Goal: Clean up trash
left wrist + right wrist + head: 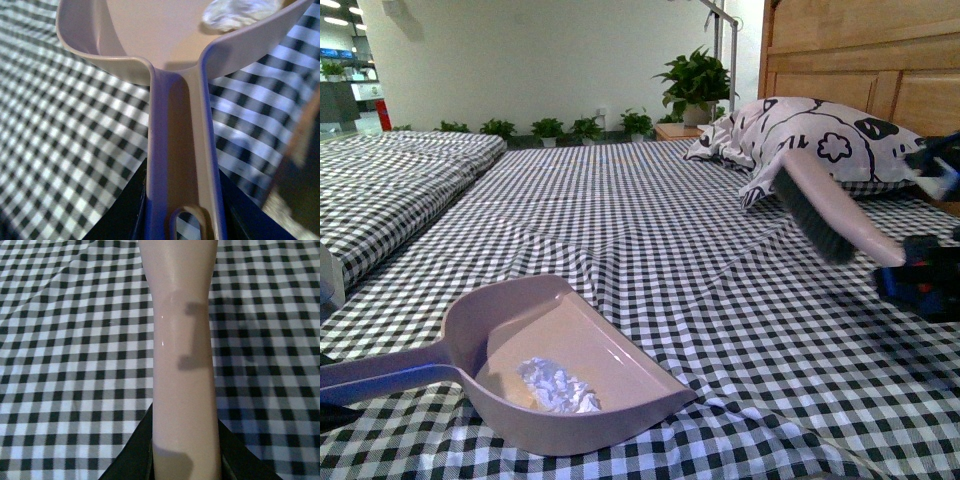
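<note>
The trash (558, 386), a small crumpled white wad, lies inside the beige-pink dustpan (620, 350) on the checked cloth at the front left. In the left wrist view the wad (239, 13) shows near the pan's far corner. My left gripper (182, 220) is shut on the dustpan handle (177, 150), which runs off the front view's left edge as the handle (370, 377). At the right my right gripper (920, 275) holds the brush (825, 205) raised in the air, dark bristles facing down-left. It is shut on the brush handle (185, 390).
A black-and-white checked cloth (650, 230) covers the bed. A patterned pillow (810, 135) lies at the back right against a wooden headboard (860, 60). A second checked bed (390, 180) stands at the left. Potted plants (695, 85) line the far wall.
</note>
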Controlling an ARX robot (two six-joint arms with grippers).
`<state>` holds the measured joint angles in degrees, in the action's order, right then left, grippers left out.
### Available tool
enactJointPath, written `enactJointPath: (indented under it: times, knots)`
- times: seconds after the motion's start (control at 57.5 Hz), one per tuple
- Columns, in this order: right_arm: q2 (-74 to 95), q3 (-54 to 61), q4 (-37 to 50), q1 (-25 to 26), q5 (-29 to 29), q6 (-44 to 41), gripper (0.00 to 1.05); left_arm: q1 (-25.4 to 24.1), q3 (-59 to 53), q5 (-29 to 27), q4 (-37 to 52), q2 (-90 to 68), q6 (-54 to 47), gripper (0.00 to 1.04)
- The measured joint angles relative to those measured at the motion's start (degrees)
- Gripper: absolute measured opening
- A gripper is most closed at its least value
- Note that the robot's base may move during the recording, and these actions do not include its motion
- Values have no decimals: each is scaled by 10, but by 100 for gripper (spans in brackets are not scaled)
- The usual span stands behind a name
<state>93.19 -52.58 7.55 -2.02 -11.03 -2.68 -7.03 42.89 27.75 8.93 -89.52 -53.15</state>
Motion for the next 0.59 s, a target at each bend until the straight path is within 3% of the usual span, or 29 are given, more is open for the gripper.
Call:
enactJointPath:
  times: [0.07,0.174,0.4,0.592]
  knots:
    - [-25,6,-16,21,-27,-2,19,-1,-11,-35,115,1,124,27]
    - [-74,11,-37,34,-65,-2,19,-2,-5,-76,170,27,235,27]
    - [-213,28,-74,48,-149,15,19,15,7,-216,172,99,350,27]
    - [-320,52,-108,73,-202,41,19,57,-13,-284,160,204,391,27]
